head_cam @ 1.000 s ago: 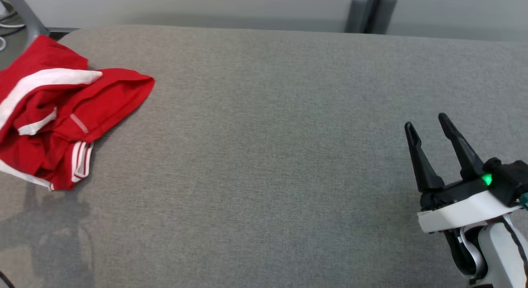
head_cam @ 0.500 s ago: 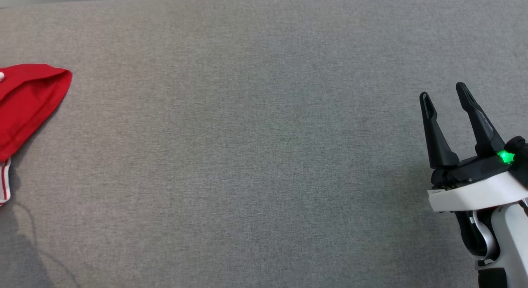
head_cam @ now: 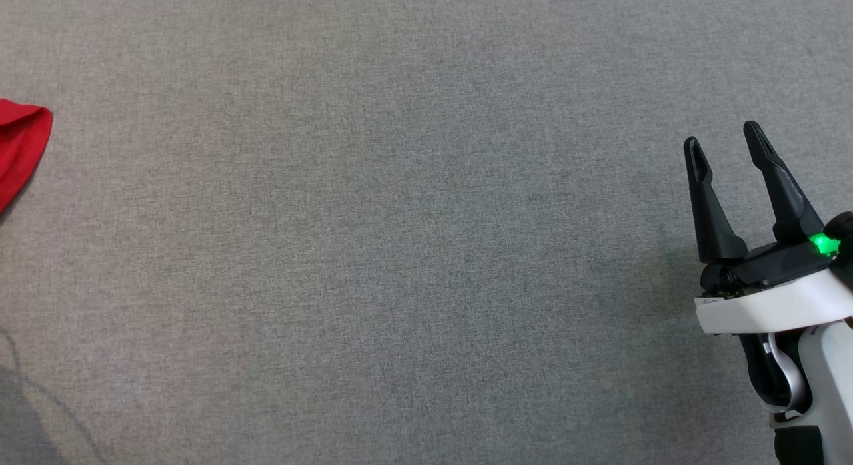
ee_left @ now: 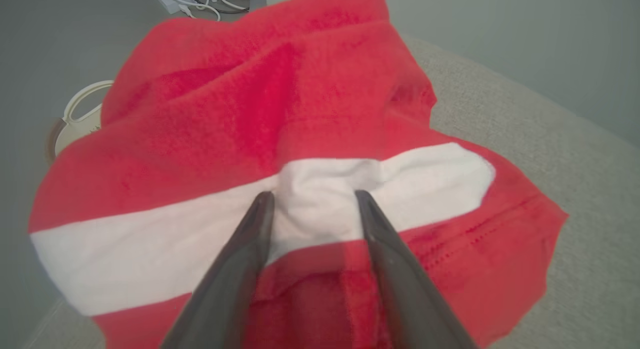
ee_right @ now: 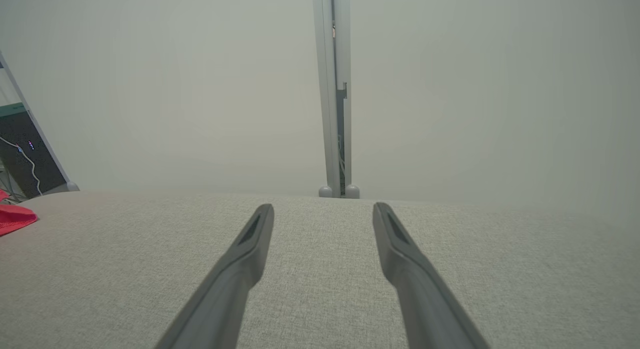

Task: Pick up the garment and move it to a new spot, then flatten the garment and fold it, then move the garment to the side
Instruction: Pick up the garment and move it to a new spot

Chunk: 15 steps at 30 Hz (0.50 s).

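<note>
Red, white-striped garment (ee_left: 250, 114) lies crumpled at the tabletop's (head_cam: 400, 252) 9 o'clock limit in the head view, where a red corner shows.

Left hand (ee_left: 312, 199): fingers apart, straddling a raised fold of the white stripe. Whether they pinch it, cannot tell.

Right hand (head_cam: 723, 137): wide open, empty, at 4 o'clock.

Risks: the grip may take one thin layer, so the rest trails or slips out. The cloth sits near the tabletop edge, with floor beyond at 10 o'clock in the left wrist view, so a loose pinch could drop it over.

Room: bare tabletop from centre to 3 o'clock; upright post (ee_right: 334, 89) at the far edge.
</note>
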{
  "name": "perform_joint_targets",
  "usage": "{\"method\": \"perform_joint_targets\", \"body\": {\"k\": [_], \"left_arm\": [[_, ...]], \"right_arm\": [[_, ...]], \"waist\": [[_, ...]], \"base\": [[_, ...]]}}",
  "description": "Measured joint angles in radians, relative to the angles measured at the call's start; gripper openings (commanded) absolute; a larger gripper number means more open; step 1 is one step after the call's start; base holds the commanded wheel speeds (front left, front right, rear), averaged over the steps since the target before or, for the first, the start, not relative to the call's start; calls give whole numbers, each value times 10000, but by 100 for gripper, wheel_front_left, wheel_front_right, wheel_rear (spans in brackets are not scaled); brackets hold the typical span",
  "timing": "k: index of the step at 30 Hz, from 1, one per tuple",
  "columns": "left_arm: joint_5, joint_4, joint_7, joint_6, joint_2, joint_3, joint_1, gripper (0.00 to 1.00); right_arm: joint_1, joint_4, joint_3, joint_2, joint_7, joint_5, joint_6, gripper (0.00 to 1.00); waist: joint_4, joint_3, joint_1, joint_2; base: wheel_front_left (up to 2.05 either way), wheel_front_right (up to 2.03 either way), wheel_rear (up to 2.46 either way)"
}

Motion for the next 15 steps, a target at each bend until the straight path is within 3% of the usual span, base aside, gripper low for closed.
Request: {"method": "perform_joint_targets", "body": {"k": [9, 15], "left_arm": [[65, 410, -579, -224, 157, -261, -198, 0], [205, 541, -890, -771, 343, -637, -486, 0]], "right_arm": [[-44, 96, -2, 117, 0, -13, 0, 100], [-30, 153, 8, 176, 0, -15, 0, 100]], "waist": [[75, -126, 0, 0], [154, -473, 0, -1]], "base": [[0, 0, 0], [0, 0, 0]]}}
